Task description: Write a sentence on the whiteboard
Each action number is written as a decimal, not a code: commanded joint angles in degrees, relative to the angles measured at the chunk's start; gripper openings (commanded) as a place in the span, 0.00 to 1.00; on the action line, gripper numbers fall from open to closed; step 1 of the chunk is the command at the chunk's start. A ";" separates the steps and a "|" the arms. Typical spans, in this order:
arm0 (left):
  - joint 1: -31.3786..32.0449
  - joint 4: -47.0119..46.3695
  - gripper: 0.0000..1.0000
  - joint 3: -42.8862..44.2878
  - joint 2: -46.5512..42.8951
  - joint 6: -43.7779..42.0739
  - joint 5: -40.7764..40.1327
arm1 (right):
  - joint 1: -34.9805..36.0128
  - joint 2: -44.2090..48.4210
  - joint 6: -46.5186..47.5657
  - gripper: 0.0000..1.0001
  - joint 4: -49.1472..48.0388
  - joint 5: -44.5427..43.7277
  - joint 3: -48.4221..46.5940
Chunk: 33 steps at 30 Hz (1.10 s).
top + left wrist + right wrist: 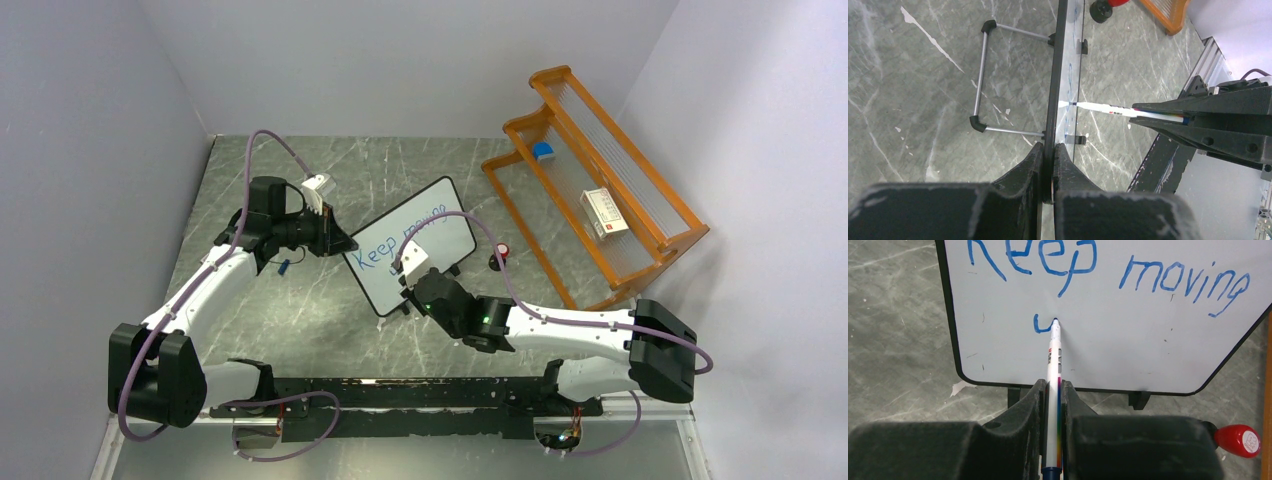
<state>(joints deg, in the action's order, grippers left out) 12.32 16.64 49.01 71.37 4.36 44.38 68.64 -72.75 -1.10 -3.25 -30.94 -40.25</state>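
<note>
The whiteboard (440, 215) stands tilted mid-table, with a black frame and small black feet. Blue words "Keep moving" (1108, 270) run across its top line, and a single "u" (1040, 324) starts the second line. My left gripper (1048, 150) is shut on the board's edge (1054, 75), seen edge-on. My right gripper (1054, 390) is shut on a white marker (1053, 365) with a rainbow stripe. The marker's blue tip touches the board at the end of the "u". The marker also shows in the left wrist view (1108, 109).
An orange rack (600, 190) stands at the back right, holding a small box (604, 212) and a blue object (542, 151). A red-and-black cap (500, 256) lies on the table beside the board; it also shows in the right wrist view (1240, 440). A small blue item (284, 267) lies under the left arm.
</note>
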 commanded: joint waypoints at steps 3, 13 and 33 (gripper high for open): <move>0.43 4.36 0.05 -1.03 2.14 -3.13 -8.21 | -0.63 -0.53 0.66 0.00 -2.56 -0.68 -1.80; 0.43 4.27 0.05 -0.95 2.19 -3.09 -8.17 | -0.71 -1.12 -1.16 0.00 1.12 0.17 -1.55; 0.43 4.48 0.05 -1.03 2.15 -3.04 -8.52 | -0.73 0.50 -3.47 0.00 5.57 0.39 -0.63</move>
<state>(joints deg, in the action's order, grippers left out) 12.34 16.71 49.01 71.37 4.36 44.34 68.40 -72.88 -3.68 0.58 -30.41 -40.86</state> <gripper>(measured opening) 0.105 0.150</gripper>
